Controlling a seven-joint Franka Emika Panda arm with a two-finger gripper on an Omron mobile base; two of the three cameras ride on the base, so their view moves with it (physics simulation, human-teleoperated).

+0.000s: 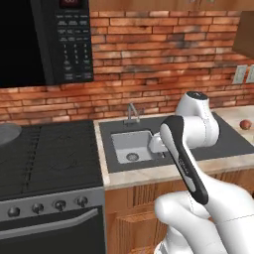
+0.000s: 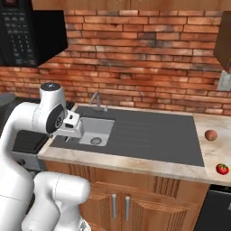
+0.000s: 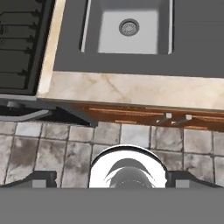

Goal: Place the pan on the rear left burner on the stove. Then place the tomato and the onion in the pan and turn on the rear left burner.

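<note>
I take the sink (image 1: 131, 147) as my landmark. It is a small grey basin set in a dark grey top, with a tap (image 1: 131, 113) at its rear edge against the brick wall (image 2: 144, 54).

The arm's hand hangs in front of the bench, short of the basin. In the hand view the pincer (image 3: 111, 179) shows its two dark fingertips (image 3: 39, 178) far apart at the bottom of the picture, so I read it as wide, with nothing between them. That camera looks down on the basin, the pale stone edge of the bench (image 3: 131, 89) in front of it, the wooden cupboard fronts and the tiled floor (image 3: 57, 144) below.

The stove (image 1: 49, 158) sits just left of the sink, its black grates beside the dark top and its row of round knobs (image 1: 59, 204) on the grey front panel. At the far left rear of the stove, well away from the sink, a rounded grey edge shows at the picture's border; I take it for the pan (image 1: 7, 133), but I cannot see its handle.

The onion (image 2: 210, 135) lies on the pale bench well to the right of the sink, past the dark draining surface. The tomato (image 2: 222, 168) lies on the same bench, near the onion and closer to the front edge. A black microwave (image 1: 47, 39) hangs above the stove, up and left of the sink.
</note>
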